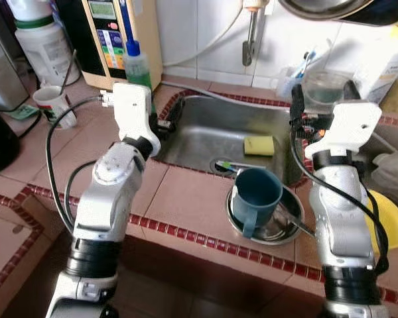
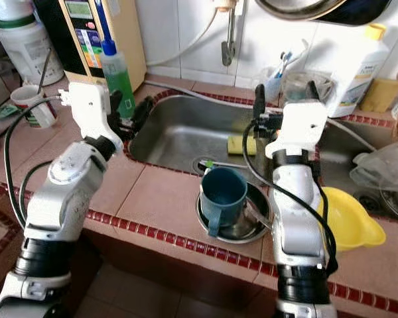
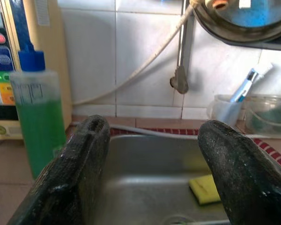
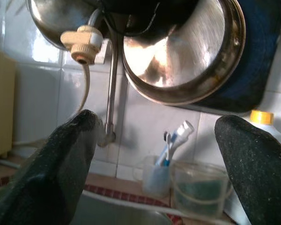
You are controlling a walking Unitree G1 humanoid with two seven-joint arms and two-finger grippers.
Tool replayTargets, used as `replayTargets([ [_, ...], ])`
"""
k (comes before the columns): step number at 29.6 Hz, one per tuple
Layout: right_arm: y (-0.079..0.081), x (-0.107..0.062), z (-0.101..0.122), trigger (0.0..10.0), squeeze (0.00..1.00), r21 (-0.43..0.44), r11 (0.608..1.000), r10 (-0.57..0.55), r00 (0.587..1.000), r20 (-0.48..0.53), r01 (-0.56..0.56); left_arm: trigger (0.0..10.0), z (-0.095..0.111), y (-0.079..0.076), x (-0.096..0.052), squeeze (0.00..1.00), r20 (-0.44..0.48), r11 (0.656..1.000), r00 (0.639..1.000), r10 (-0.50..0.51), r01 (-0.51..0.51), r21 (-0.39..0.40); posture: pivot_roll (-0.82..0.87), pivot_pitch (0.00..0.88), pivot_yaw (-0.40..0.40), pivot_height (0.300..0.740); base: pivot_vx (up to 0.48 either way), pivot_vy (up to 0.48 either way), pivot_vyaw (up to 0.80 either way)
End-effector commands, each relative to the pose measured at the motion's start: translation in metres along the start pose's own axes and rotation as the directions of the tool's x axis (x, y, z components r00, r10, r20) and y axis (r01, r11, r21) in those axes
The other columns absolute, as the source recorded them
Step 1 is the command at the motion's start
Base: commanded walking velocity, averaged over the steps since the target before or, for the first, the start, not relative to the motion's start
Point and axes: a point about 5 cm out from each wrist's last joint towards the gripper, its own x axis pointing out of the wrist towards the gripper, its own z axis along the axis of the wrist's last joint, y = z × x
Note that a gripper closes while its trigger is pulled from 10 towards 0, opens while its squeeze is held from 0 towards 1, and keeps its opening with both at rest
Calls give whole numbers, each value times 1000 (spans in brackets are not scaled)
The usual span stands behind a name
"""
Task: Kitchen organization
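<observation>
Right wrist view: hanging pans [image 4: 187, 51]; head: blue mug [image 1: 257, 192].

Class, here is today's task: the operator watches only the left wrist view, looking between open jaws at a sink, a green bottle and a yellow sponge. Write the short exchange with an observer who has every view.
Operator: I see the sink and a yellow sponge. Are there any dishes on the counter?
Observer: A blue mug stands in a steel bowl on the tiles in front of the sink.
Operator: Where is the right gripper?
Observer: The right gripper is raised near the sink's right rear corner, jaws open and holding nothing.
</observation>
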Motion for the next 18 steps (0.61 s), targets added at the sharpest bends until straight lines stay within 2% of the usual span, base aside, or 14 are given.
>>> replayTargets([
  [1,5,-6,3,10000,0,0,1000,4,1000,2,-4,10000,0,-2,-4,0,17,998,1000,8,-9,56,-130,0,67,740,0,0,0],
  [8,10,-22,-3,10000,0,12,1000,-17,998,-57,17,10000,-4,-3,-16,0,56,997,998,19,-23,79,-125,0,61,740,0,0,0],
  [10,12,-24,-3,10000,0,9,1000,-9,998,-61,10,10000,-4,-3,-18,0,56,998,998,20,-23,60,-121,0,57,740,0,0,0],
  [15,13,-24,-3,10000,0,8,1000,-6,998,-63,7,10000,-2,-3,-19,0,70,998,997,11,-16,67,-115,0,50,740,0,0,0],
  [18,14,-23,-2,10000,0,9,1000,1,998,-63,-1,10000,1,-5,-19,0,80,999,997,-2,0,32,-109,0,44,740,0,0,0],
])
